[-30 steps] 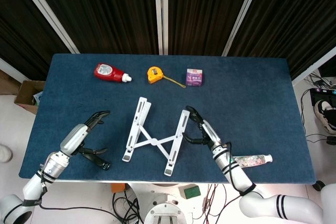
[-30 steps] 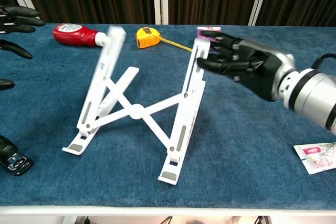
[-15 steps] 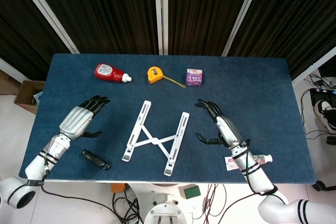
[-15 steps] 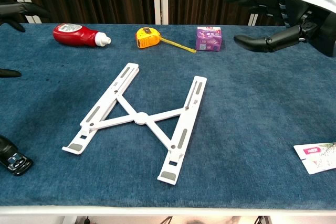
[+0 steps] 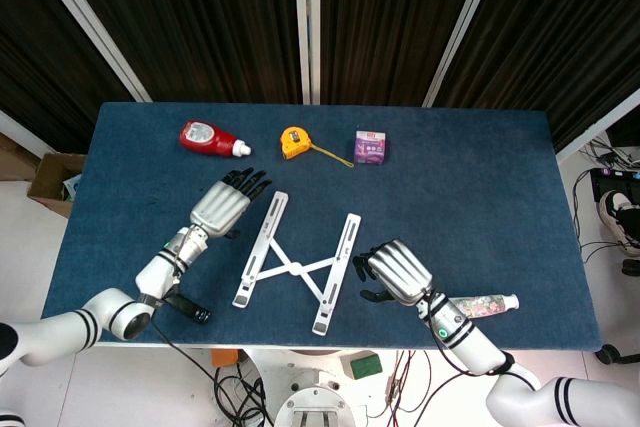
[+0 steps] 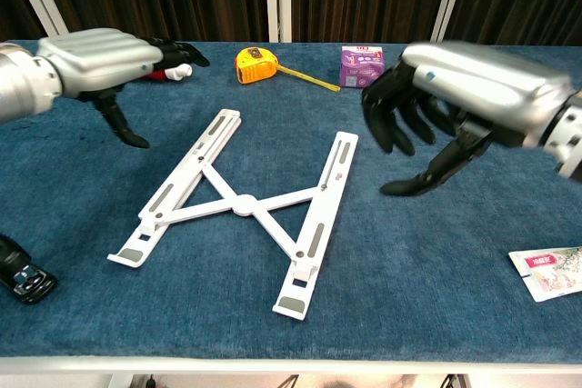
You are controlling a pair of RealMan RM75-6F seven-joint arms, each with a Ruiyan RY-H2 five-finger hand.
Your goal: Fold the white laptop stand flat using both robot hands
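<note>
— Moved since half a second ago? Both hands closed back in toward the white laptop stand (image 5: 297,261), already lying flat on the blue table (image 5: 480,187).

— Containers? Red bottle (image 5: 212,138) lay on its side at the far left, cap on, contents hidden. Purple box (image 5: 371,146) stood shut near the yellow tape measure (image 5: 294,141). Could not tell what was inside either.

— Stand relative to the hands? Lay between them. Left hand (image 5: 220,206) hovered just beside the far end of the left rail, fingers spread, holding nothing. Right hand (image 5: 397,272) hung just right of the right rail, fingers apart and curved downward, empty too. Could not tell whether either touched it.

— Anything else? Black object (image 5: 182,304) near the front left edge, white printed tube (image 5: 482,304) at front right.
</note>
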